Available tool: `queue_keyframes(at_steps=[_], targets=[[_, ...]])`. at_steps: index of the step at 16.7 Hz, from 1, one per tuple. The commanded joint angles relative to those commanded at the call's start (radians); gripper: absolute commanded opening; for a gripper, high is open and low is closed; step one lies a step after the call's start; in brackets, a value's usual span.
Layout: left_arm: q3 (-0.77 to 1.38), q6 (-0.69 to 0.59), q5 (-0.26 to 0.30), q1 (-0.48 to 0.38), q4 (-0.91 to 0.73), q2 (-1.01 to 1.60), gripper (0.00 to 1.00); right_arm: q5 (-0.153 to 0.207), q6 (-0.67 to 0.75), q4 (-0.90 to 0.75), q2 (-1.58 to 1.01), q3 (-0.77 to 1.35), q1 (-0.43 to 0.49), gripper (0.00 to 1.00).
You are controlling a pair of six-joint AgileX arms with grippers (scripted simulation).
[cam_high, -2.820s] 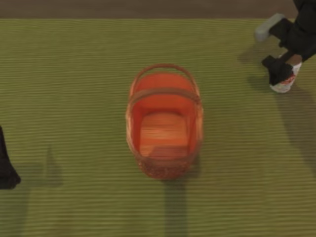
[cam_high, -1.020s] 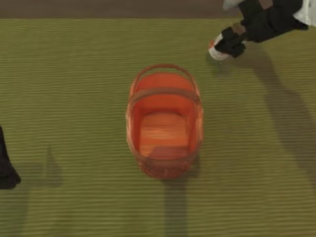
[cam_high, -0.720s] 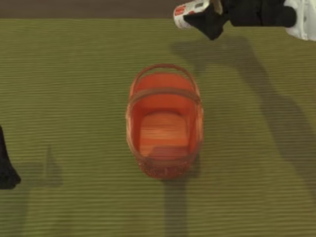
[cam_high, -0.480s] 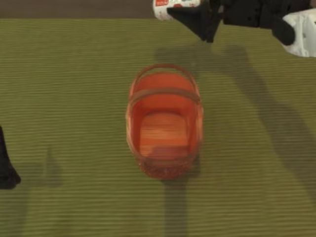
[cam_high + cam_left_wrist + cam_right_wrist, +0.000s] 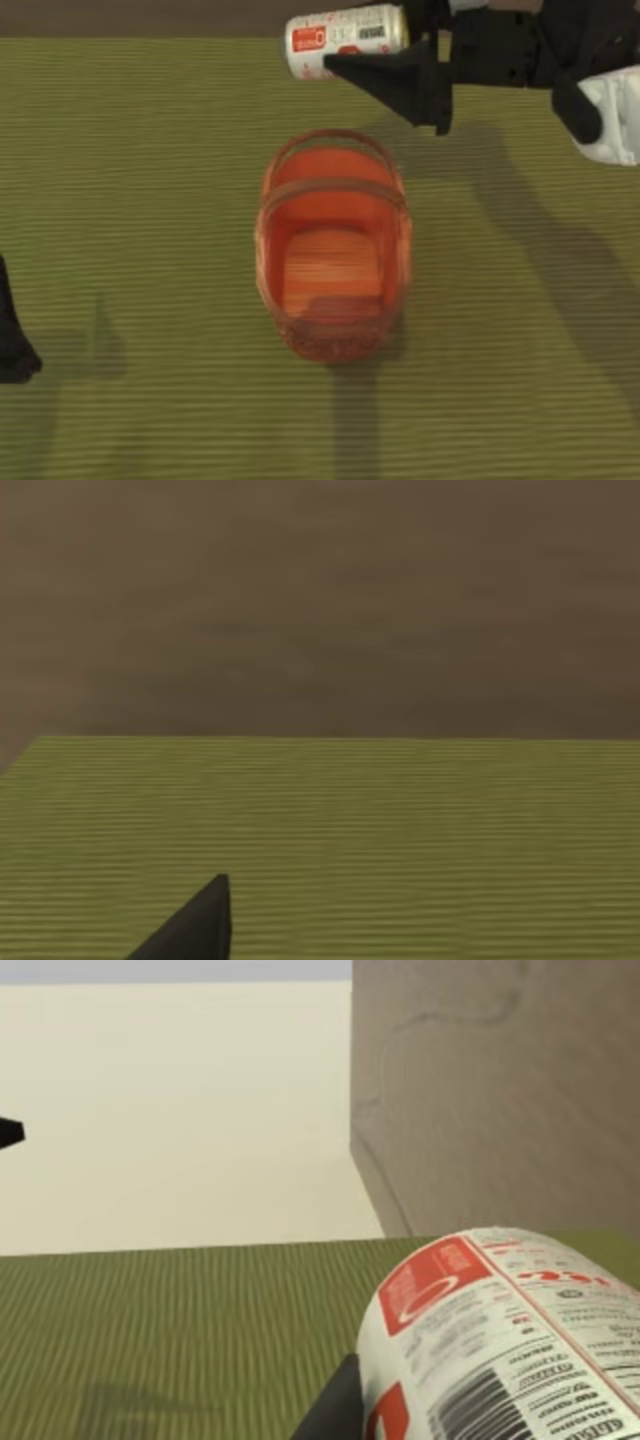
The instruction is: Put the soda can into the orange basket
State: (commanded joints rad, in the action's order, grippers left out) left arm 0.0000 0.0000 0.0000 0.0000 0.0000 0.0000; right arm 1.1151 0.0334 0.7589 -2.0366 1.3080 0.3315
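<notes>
The soda can [image 5: 345,40] is white with a red logo and lies on its side in the air, over the table's far edge just beyond the orange basket [image 5: 333,245]. My right gripper [image 5: 372,52] is shut on the soda can, one black finger [image 5: 395,78] running under it. The right wrist view shows the soda can [image 5: 510,1340] close up with a dark finger [image 5: 335,1410] against its side. The basket stands empty at mid-table, handles arched over its far half. My left gripper [image 5: 12,345] is parked at the left edge, open, with one finger [image 5: 200,928] in view.
A green striped mat [image 5: 150,200] covers the table, and a brown strip [image 5: 150,15] runs beyond its far edge. The right arm's white and black links [image 5: 600,100] reach in from the top right and cast a shadow on the mat to the right of the basket.
My right gripper has lifted the soda can from the far right of the mat and carried it left, turning it onto its side beyond the basket. The left arm has not moved.
</notes>
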Motion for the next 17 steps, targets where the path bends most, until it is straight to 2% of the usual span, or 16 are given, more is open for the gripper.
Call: queue_keyframes(at_steps=[6, 13, 17], targets=[[0.000, 0.000, 0.000, 0.000, 0.000, 0.000, 1.00, 0.001, 0.000, 0.015, -0.020, -0.001, -0.003, 0.00], [0.000, 0.000, 0.000, 0.000, 0.000, 0.000, 1.00, -0.003, -0.005, 0.293, -0.209, -0.081, 0.003, 0.00], [0.000, 0.000, 0.000, 0.000, 0.000, 0.000, 1.00, -0.004, -0.004, 0.324, -0.236, -0.096, 0.005, 0.00]])
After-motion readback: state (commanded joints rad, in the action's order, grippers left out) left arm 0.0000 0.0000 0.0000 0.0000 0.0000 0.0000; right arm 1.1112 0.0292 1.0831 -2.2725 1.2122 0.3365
